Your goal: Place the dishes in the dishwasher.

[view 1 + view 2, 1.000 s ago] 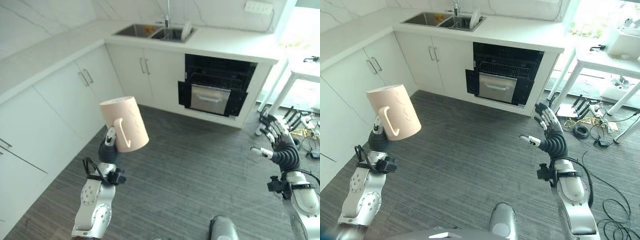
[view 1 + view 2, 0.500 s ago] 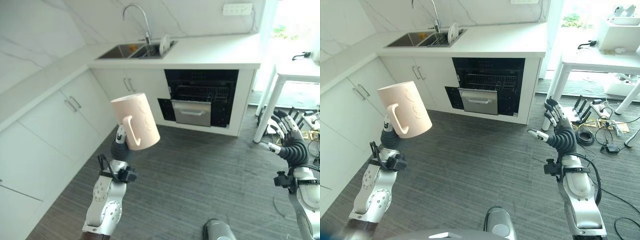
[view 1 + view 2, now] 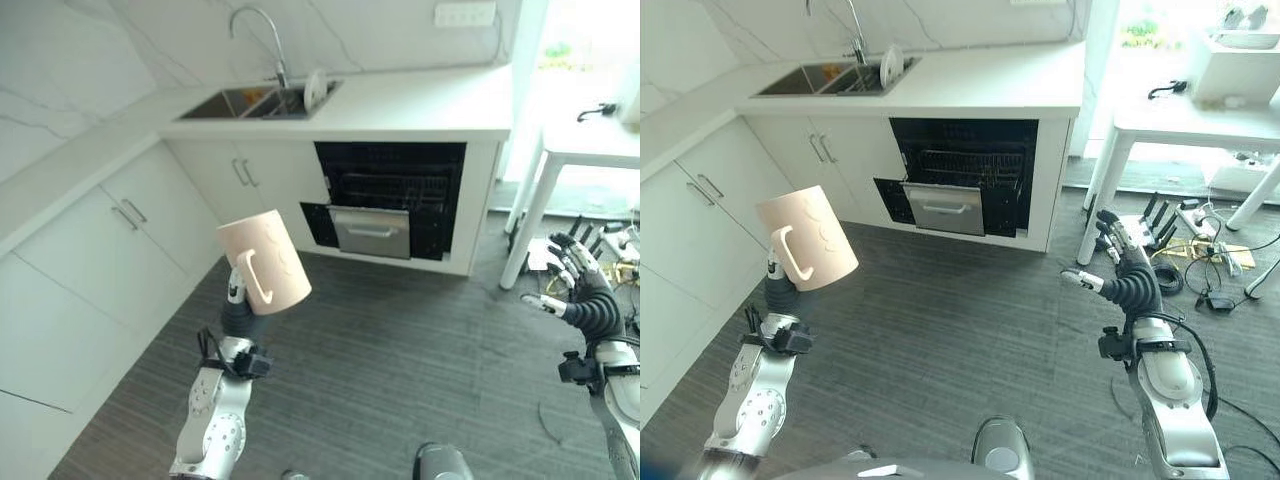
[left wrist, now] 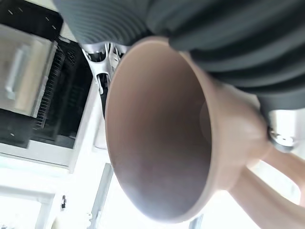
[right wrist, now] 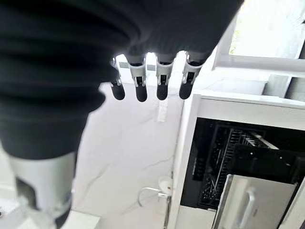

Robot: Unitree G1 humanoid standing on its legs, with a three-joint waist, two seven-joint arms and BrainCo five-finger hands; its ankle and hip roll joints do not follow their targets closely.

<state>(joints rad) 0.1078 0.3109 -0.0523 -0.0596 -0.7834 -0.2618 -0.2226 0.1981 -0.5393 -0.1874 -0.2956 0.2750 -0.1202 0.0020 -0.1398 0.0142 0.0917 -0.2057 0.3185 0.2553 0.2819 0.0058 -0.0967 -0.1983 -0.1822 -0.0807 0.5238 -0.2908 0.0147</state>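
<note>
Mug point(image 3: 264, 262): pale pink, held aloft left of centre frame, mouth down; rigid, likely breakable, glaze probably slick.
Hold: left hand point(image 3: 236, 296) below; fingers hidden, grasp unclear. Handle point(image 3: 247, 275) safest purchase.
Right hand point(image 3: 1125, 275): fingers spread, empty.
Dishwasher point(image 3: 388, 198): open, upper centre.

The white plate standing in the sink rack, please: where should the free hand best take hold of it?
Probably by its top rim, from above. The white plate stands on edge in the sink, so only that upper edge is exposed. The right hand is open and free; the left hand carries the mug.
</note>
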